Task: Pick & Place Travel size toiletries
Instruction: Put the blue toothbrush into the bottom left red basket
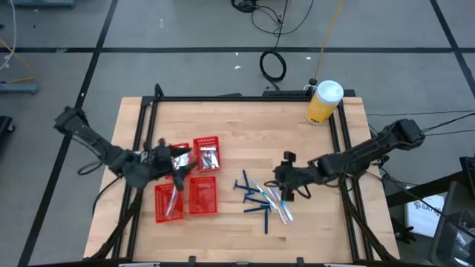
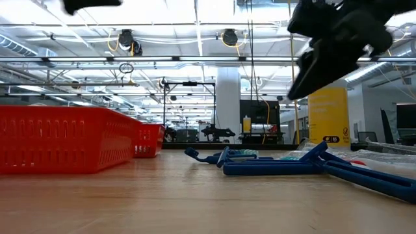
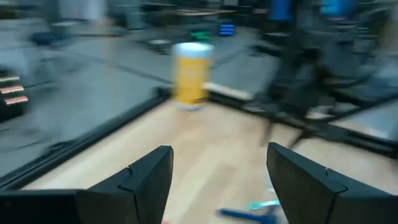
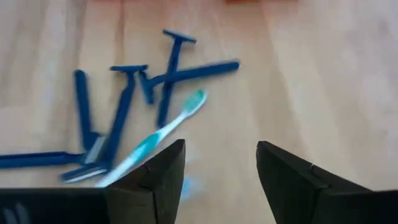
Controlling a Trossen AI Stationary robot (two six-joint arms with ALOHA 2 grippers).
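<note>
Overhead, four red mesh baskets point(image 1: 205, 154) sit left of centre on the wooden table point(image 1: 245, 119): two upper ones, the left mostly hidden by the left gripper, the right with small silvery items in it, and two lower ones side by side, the left of them point(image 1: 168, 202) holding something pale, the right point(image 1: 202, 196) looking bare.

The loose toiletries lie right of centre in the high view. About five dark blue razors point(image 1: 256, 200) are scattered there, though overlaps make the count unsure, and two or three light toothbrushes point(image 1: 279, 204) lie at the pile's right edge. In the right wrist view four or five razors point(image 4: 171, 73) and one white-and-teal toothbrush point(image 4: 155, 140) show.

One yellow jar with a white lid point(image 1: 323, 101) stands at the table's upper right corner. No writing on it or anything else can be read.

The left gripper point(image 1: 178, 172) hangs above the baskets at the frame's left; its wrist view shows the two fingers point(image 3: 149, 180) spread apart with nothing between them. The right gripper point(image 1: 285, 187) is over the upper right of the toiletry pile, its fingers point(image 4: 158, 177) likewise parted and holding nothing.
</note>
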